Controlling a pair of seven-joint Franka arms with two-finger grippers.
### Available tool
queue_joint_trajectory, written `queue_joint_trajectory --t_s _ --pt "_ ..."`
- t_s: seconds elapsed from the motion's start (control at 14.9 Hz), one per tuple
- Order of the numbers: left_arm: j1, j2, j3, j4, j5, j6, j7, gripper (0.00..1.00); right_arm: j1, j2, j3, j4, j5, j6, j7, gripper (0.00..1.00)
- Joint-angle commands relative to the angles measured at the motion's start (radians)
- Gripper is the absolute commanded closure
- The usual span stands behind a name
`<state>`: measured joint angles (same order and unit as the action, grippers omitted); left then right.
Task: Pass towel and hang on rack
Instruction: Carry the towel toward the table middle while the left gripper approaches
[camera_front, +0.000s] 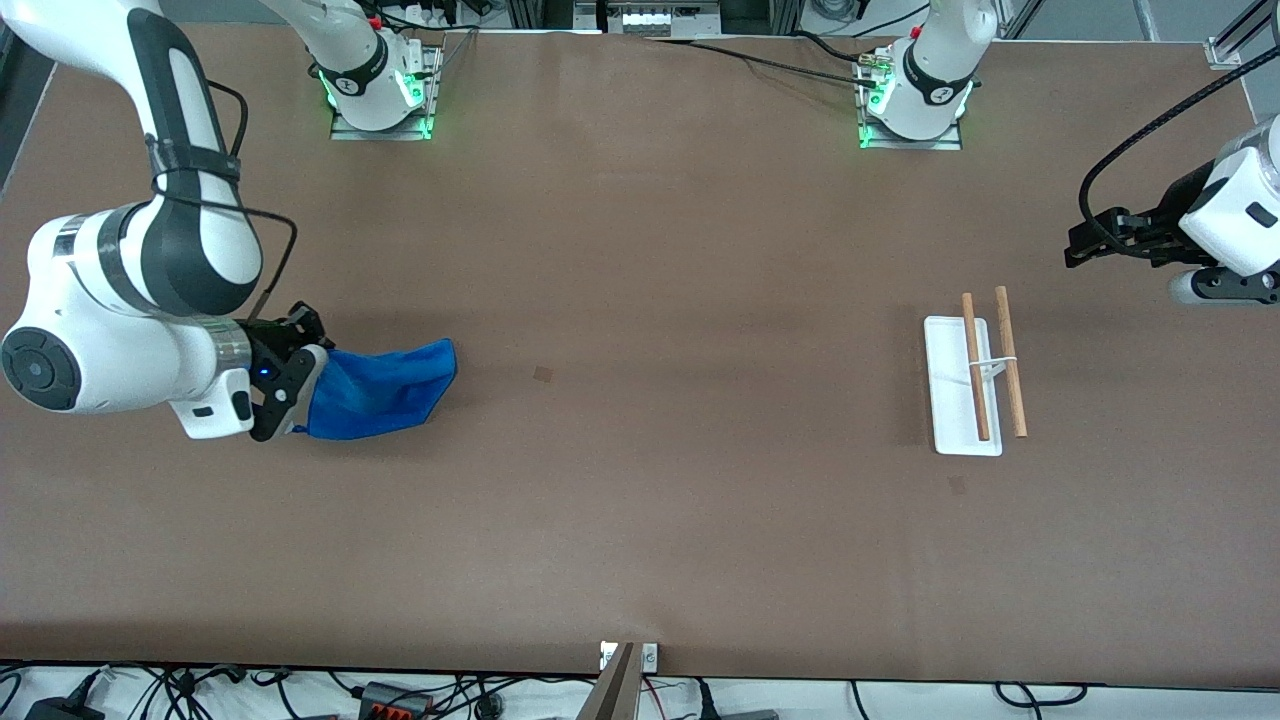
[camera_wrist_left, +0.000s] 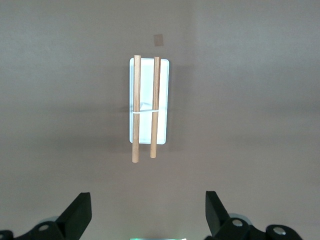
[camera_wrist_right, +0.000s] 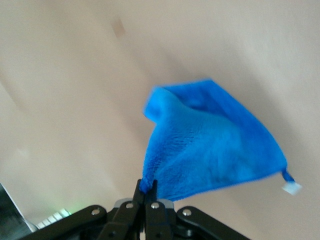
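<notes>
The blue towel (camera_front: 385, 390) hangs by one corner from my right gripper (camera_front: 290, 390), which is shut on it over the table at the right arm's end. In the right wrist view the towel (camera_wrist_right: 210, 145) spreads out from the pinched corner at the right gripper (camera_wrist_right: 148, 186), and a small white tag (camera_wrist_right: 291, 188) shows on another corner. The rack (camera_front: 950, 400), a white base with two wooden rods (camera_front: 1010, 360), stands toward the left arm's end. My left gripper (camera_front: 1085, 245) waits open over the table beside the rack. The left wrist view shows the rack (camera_wrist_left: 146, 85) ahead of the left gripper (camera_wrist_left: 148, 212).
A small dark mark (camera_front: 542, 374) lies on the brown table (camera_front: 700, 520) between the towel and the rack. Both arm bases (camera_front: 380, 90) stand along the edge farthest from the front camera. Cables and a camera mount (camera_front: 628, 670) line the nearest edge.
</notes>
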<state>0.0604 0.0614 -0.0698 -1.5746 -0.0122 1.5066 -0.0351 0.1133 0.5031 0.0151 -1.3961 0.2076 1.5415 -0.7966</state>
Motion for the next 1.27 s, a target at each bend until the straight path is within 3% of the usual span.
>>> queue_joint_trajectory --t_s 0.0,0.13,0.54,0.8,1.21 --pt "0.006 0.015 -0.002 0.028 0.009 -0.041 0.023 0.00 0.009 0.018 0.054 0.063 0.178 -0.049 0.172 1.00" --pt "0.004 0.015 -0.005 0.028 0.012 -0.049 0.023 0.00 0.035 0.018 0.075 0.074 0.315 -0.041 0.270 1.00" --pt "-0.010 0.054 -0.018 0.025 0.006 -0.077 0.023 0.00 0.193 0.028 0.101 0.215 0.616 0.034 0.574 1.00" --pt "-0.034 0.078 -0.045 0.030 -0.090 -0.068 0.091 0.00 0.307 0.028 0.103 0.232 0.707 0.195 0.695 1.00" --pt "-0.083 0.127 -0.096 0.027 -0.247 0.059 0.723 0.00 0.385 0.023 0.103 0.233 0.711 0.298 0.752 1.00"
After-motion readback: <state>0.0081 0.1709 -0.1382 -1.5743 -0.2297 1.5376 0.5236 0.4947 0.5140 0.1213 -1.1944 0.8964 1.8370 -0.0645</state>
